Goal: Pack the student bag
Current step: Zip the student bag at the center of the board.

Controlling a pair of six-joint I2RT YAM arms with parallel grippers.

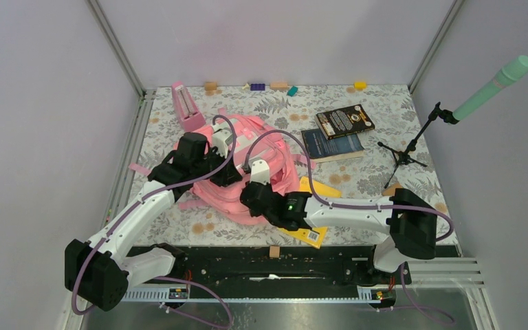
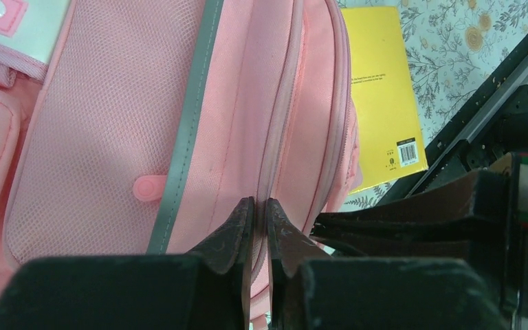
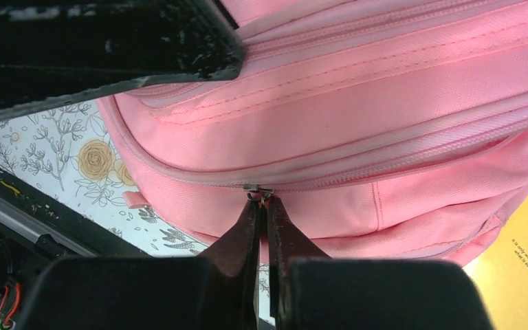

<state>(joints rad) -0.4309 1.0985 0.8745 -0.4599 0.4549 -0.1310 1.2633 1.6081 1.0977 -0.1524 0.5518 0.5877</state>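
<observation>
The student bag (image 1: 251,148) is a soft pink backpack lying on the floral table between my two arms. In the left wrist view its mesh front pocket, grey reflective strip and a zip seam fill the frame (image 2: 110,137). My left gripper (image 2: 261,204) is shut on a ridge of pink fabric along that seam; from above it sits near the bag's middle. My right gripper (image 3: 262,201) is shut on the small metal zipper pull (image 3: 257,188) of the bag (image 3: 385,103), at its near edge (image 1: 251,194).
A yellow book (image 1: 314,230) lies partly under the bag's near right side (image 2: 381,89). Two dark books (image 1: 337,132) lie at the back right. A pink metronome (image 1: 187,106) stands back left, a microphone stand (image 1: 407,151) at the right, and small blocks (image 1: 278,86) along the far edge.
</observation>
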